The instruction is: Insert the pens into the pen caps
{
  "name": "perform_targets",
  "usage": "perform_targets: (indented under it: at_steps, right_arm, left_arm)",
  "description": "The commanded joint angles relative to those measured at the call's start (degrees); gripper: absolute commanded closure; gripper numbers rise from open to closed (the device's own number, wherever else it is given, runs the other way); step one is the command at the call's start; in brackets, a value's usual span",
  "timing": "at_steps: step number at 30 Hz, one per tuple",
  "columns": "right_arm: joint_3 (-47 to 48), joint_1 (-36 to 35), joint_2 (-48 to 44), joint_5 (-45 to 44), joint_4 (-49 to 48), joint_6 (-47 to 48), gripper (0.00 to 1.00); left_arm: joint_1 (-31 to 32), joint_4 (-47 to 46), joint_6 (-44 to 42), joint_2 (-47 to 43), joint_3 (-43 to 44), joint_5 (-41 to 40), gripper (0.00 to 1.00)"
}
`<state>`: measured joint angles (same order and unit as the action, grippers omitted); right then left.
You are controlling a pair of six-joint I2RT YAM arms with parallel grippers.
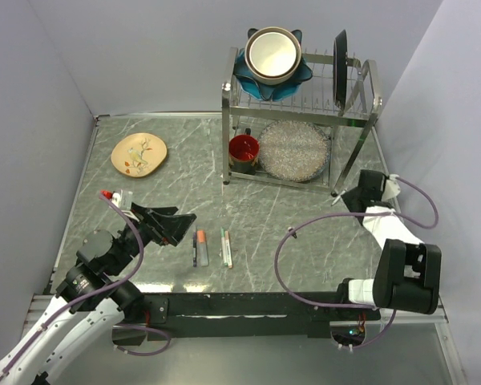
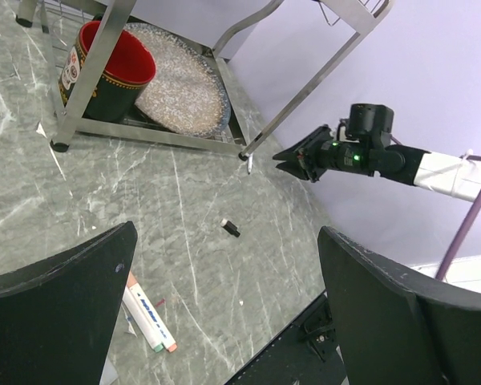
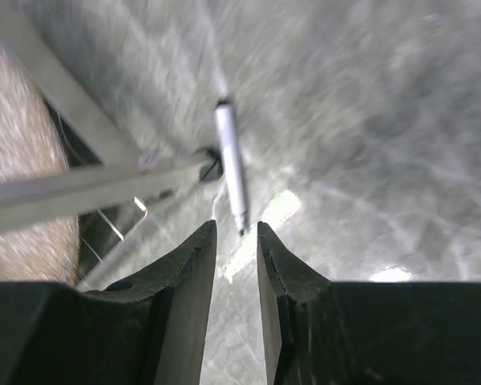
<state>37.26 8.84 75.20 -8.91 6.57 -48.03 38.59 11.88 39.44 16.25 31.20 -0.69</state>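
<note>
L gripper (image 1: 167, 225) is hovering high over the counter (image 1: 184, 176), jaws spread wide, nothing btwn them. Pens (image 1: 199, 247) are lying side by side in two pairs just right of it, near the counter's front edge. A black cap (image 2: 231, 228) is sitting alone btwn those pens and the dish rack (image 1: 226, 120). R gripper (image 3: 236, 228) is pointing at a white pen (image 3: 230, 156) resting against the rack's foot. Its jaws are nearly together w/ a slim gap, gripping nothing.
</note>
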Motion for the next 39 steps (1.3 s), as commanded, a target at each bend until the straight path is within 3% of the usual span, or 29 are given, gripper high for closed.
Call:
perform_targets:
  at_steps: [1,7,15,39]
  right_arm:
    - [0.17,6.08,-1.64,2.31,-2.97,-3.82,0.64]
    - [10.80,11.37,8.55,8.37,2.22,-4.00,0.62]
    - [21.27,11.64,20.94,12.07,10.30,-4.35,0.64]
    - [30.41,10.76,32.81,19.80,14.70,0.65,0.59]
  left_arm:
    - [0.08,-0.89,-1.12,-0.34,1.58,0.86,0.01]
    - [0.08,-0.89,-0.86,-0.69,1.58,0.86,0.01]
    - [0.00,-0.10,-0.95,-1.31,1.58,0.78,0.01]
    - [0.08,-0.45,-0.59,-1.13,1.14,0.86,0.01]
